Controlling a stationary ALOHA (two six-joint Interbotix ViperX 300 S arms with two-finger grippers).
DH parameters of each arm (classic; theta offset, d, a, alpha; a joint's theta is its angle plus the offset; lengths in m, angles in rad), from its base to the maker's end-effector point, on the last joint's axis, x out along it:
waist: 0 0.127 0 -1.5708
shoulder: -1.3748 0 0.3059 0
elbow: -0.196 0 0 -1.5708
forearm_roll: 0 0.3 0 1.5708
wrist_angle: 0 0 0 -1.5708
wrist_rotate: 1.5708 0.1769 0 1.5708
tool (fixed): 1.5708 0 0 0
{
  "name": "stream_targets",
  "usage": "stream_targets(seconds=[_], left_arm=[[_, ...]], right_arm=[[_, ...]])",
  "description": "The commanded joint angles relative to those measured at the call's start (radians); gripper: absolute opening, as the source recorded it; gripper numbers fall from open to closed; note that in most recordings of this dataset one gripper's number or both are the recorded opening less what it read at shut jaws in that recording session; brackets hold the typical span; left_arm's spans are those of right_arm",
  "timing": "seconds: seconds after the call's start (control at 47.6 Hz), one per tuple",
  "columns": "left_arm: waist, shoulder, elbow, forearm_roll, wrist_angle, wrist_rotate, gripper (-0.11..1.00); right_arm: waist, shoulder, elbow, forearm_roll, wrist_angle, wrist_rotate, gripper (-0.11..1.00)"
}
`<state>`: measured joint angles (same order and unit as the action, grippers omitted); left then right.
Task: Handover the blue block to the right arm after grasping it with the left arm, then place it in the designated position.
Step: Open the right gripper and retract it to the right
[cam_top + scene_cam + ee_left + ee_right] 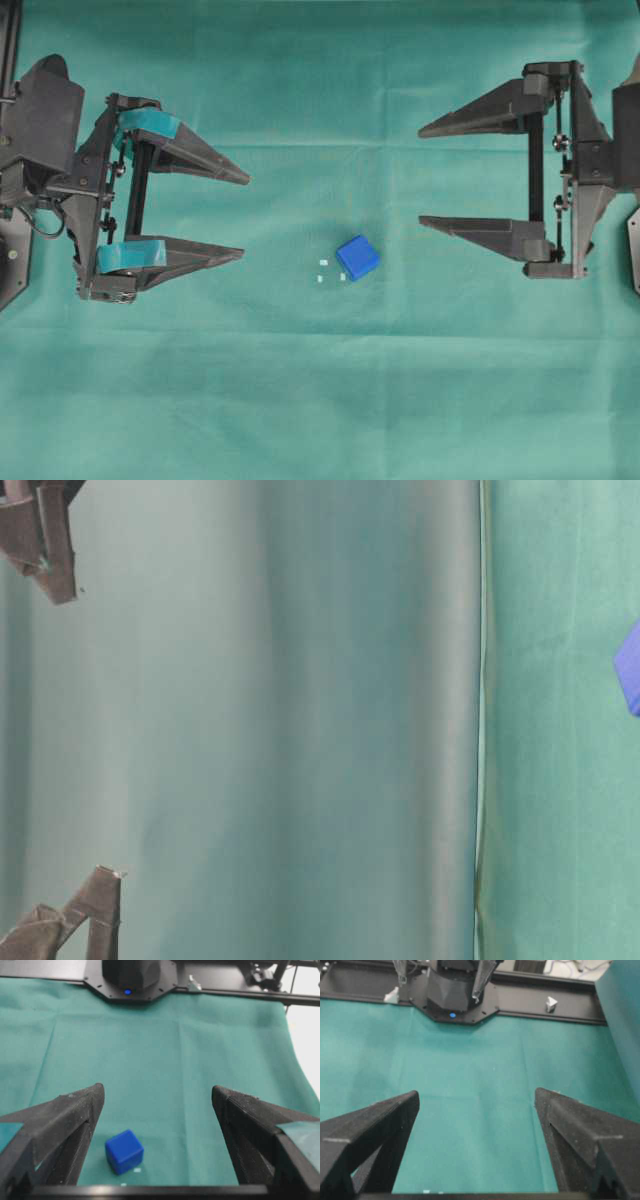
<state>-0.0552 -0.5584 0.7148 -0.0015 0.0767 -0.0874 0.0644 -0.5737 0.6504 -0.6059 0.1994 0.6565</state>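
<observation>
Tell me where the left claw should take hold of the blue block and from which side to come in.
Grip the blue block across two opposite side faces, coming down from above. It lies alone on the green cloth, turned at an angle to the open left claw, so the wrist would likely need to turn until the fingers meet flat faces rather than corners. Its straight edges allow a hold low on the faces.

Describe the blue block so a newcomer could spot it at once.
On the green cloth, look between the two open grippers, slightly nearer the right gripper than the left gripper. The blue block lies there beside tiny white marks; it is the only bright blue cube in sight.
</observation>
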Motion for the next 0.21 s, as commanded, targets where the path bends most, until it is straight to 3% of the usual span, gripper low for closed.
stream_targets(seconds=[0.0, 0.189], left_arm=[[-0.002, -0.005, -0.017, 0.002, -0.009, 0.002, 1.0], [-0.003, -0.005, -0.017, 0.002, -0.009, 0.002, 1.0]], right_arm=[[0.002, -0.003, -0.012, -0.005, -0.012, 0.0, 0.92], [0.002, 0.005, -0.014, -0.006, -0.012, 0.0, 0.92]])
